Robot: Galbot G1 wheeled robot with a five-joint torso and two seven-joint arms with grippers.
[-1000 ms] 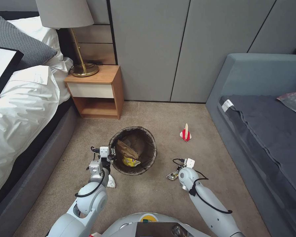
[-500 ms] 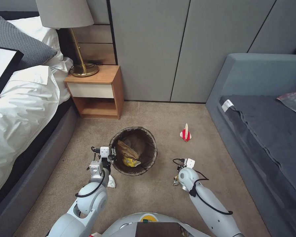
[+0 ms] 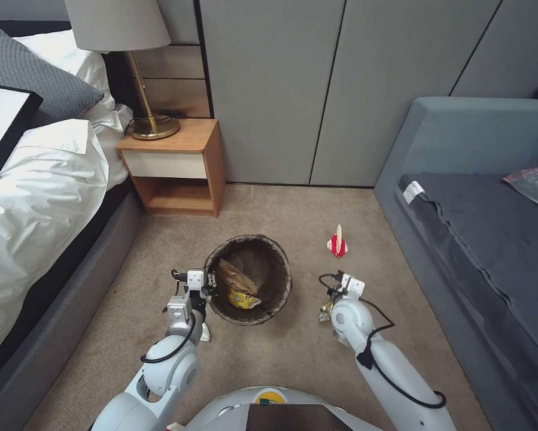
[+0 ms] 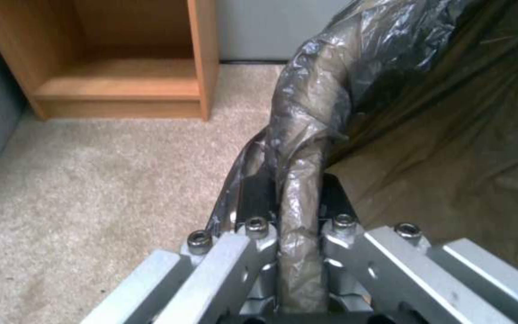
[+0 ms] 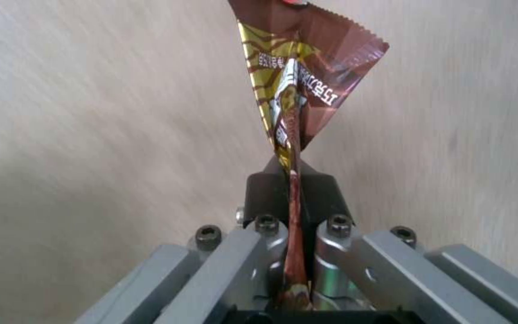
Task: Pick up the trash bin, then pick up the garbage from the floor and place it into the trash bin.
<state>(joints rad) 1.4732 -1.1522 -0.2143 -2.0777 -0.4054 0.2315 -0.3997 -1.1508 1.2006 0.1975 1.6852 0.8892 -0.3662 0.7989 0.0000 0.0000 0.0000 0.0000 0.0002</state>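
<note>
Left end effector [image 4: 298, 211] clamped on trash bin [image 3: 249, 279] rim over the floor [image 3: 292, 353]; right end effector [image 5: 295, 198] pinching a brown snack wrapper [image 5: 298, 76] beside the bin; thin foil grip, likely to slip or flutter short of the opening; bin could tilt.

Beige carpet [image 3: 292, 209] (short-pile) bears red scrap [image 3: 337, 244], seemingly.

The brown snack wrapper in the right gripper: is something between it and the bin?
Nothing visible. The right gripper pinches the brown foil snack wrapper; bare beige carpet floor lies between it and the round bag-lined trash bin, which the left gripper holds by its rim.
</note>
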